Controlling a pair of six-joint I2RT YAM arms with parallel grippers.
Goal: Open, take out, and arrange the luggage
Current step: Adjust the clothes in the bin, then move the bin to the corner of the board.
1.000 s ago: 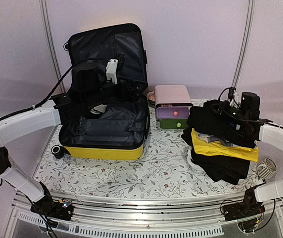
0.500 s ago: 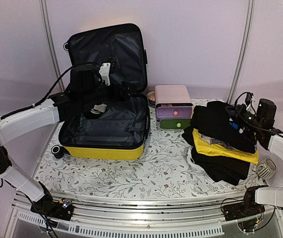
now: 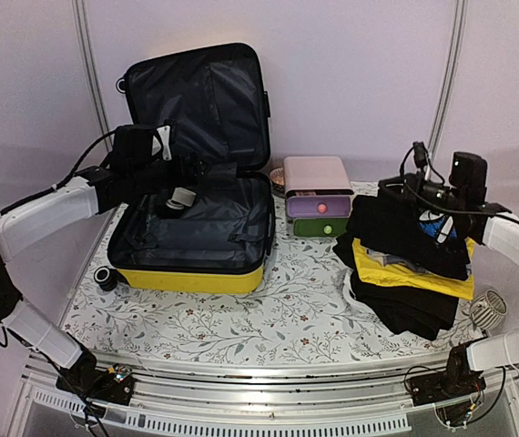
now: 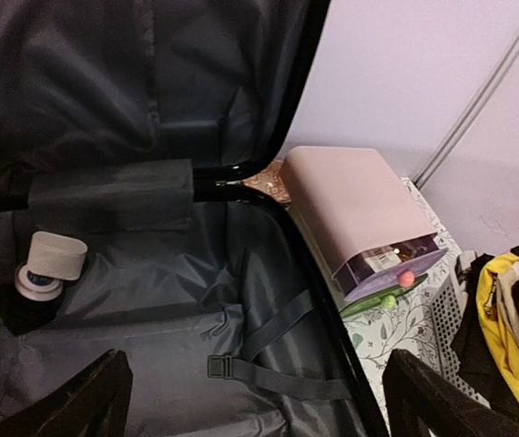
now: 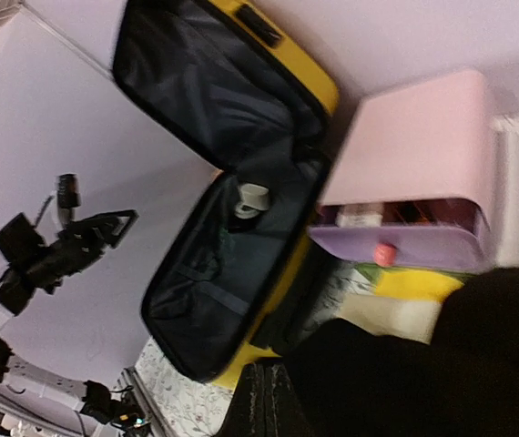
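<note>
Over open luggage (image 3: 191, 278), left pincer (image 4: 258, 387) spread wide; right pincer (image 5: 264, 401) clenched, tips half-hidden by black clothes (image 3: 396, 223).

Open luggage (image 3: 191, 279) interior mostly free — bottle (image 3: 183, 198) at back, drawer box (image 3: 314, 175) beside

On the left gripper (image 4: 258, 405), the jaws are cut off by the lower edge of its wrist view. The bottle (image 4: 48, 269) is lost below its cap against the dark suitcase (image 4: 196, 300). The right gripper (image 5: 264, 401) is hardly told from the blurred black clothes (image 5: 423, 364). The basket (image 4: 442, 305) is largely covered by them.
</note>
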